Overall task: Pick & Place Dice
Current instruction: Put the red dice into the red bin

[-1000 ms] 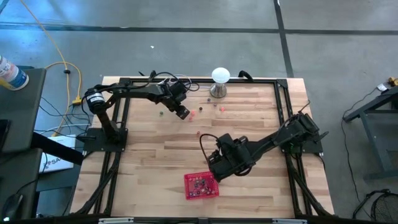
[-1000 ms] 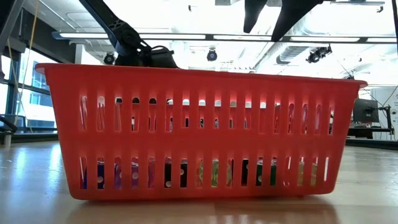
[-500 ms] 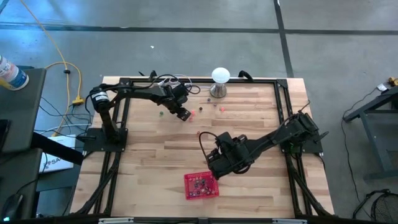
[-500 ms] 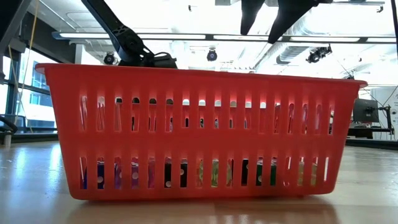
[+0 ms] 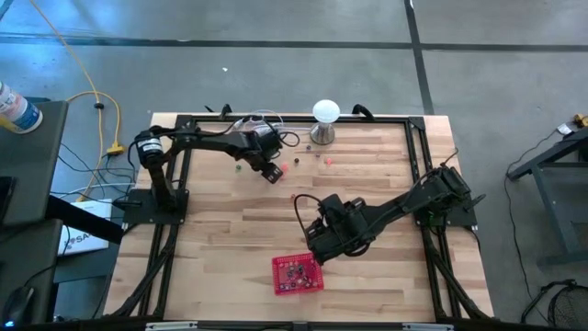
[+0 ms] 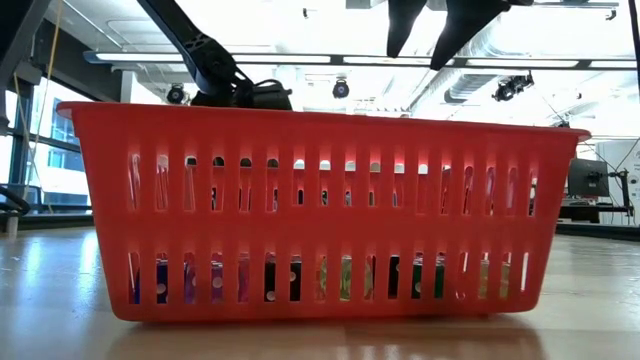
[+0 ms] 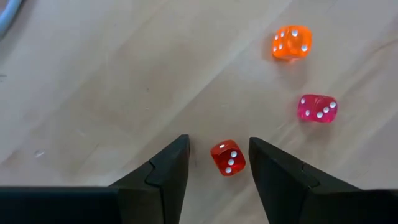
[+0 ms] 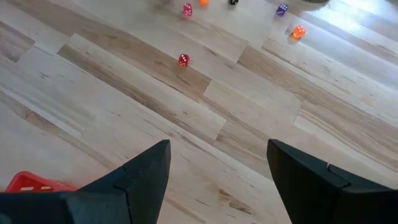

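Note:
Loose dice lie on the wooden table's far part: a red die (image 7: 227, 158), a pink die (image 7: 317, 107) and an orange die (image 7: 291, 42). My left gripper (image 7: 218, 141) points steeply down over them, open. Its fingers stand on either side of the red die without touching it. In the high view this gripper (image 5: 273, 173) is just left of the small dice (image 5: 286, 168). My right gripper (image 8: 219, 146) hangs open and empty above the table beside the red basket (image 5: 297, 274). Several dice (image 6: 290, 278) lie on the basket's floor.
A white ball-topped metal stand (image 5: 325, 121) stands at the far edge. More dice (image 8: 183, 60) are scattered between it and the table's middle. A black frame (image 5: 418, 156) runs round the table. In the low view the basket (image 6: 330, 215) blocks most of the table behind it.
My left gripper has come down toward the table and a little toward the near edge. It now sits low around the red die, and its fingers have stayed open. My right gripper has kept still above the table beside the basket.

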Action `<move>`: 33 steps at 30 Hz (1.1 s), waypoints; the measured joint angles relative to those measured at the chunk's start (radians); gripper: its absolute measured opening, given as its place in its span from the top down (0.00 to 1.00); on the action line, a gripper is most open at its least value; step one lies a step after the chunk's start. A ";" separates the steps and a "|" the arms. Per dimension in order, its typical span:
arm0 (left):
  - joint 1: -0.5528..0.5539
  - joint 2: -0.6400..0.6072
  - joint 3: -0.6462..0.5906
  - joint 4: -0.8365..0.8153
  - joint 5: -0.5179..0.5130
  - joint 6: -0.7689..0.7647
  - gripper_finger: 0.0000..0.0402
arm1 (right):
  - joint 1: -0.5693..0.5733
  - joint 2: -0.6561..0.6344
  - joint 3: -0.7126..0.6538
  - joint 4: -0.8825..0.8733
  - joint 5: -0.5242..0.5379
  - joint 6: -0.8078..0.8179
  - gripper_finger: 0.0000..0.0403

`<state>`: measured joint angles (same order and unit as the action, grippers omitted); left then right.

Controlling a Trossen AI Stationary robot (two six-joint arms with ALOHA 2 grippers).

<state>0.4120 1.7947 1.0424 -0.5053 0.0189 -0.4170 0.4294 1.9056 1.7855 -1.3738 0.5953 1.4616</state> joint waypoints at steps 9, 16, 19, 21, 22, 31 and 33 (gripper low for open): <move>-0.033 0.001 -0.001 -0.002 -0.076 -0.028 0.67 | 0.008 0.000 -0.006 0.001 0.009 -0.018 0.36; -0.053 0.001 -0.002 0.008 -0.117 -0.074 0.81 | 0.031 -0.001 -0.023 -0.010 0.008 -0.027 0.36; -0.065 0.001 -0.002 0.008 -0.139 -0.077 0.88 | 0.044 -0.013 -0.023 -0.017 0.007 -0.047 0.36; -0.069 -0.001 -0.002 0.007 -0.139 -0.077 0.90 | 0.054 -0.015 -0.023 -0.019 0.006 -0.050 0.36; -0.072 -0.007 -0.002 0.005 -0.138 -0.077 0.90 | 0.060 -0.017 -0.023 -0.019 0.005 -0.050 0.36; -0.184 -0.237 -0.006 -0.104 0.064 -0.126 0.90 | 0.068 -0.023 -0.023 -0.008 0.007 -0.052 0.36; -0.245 -0.314 -0.006 -0.102 0.011 -0.126 0.90 | 0.068 -0.023 -0.023 -0.005 0.007 -0.062 0.36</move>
<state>0.1669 1.4806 1.0359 -0.6071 0.0299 -0.5429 0.4976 1.8828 1.7626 -1.3783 0.6022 1.4000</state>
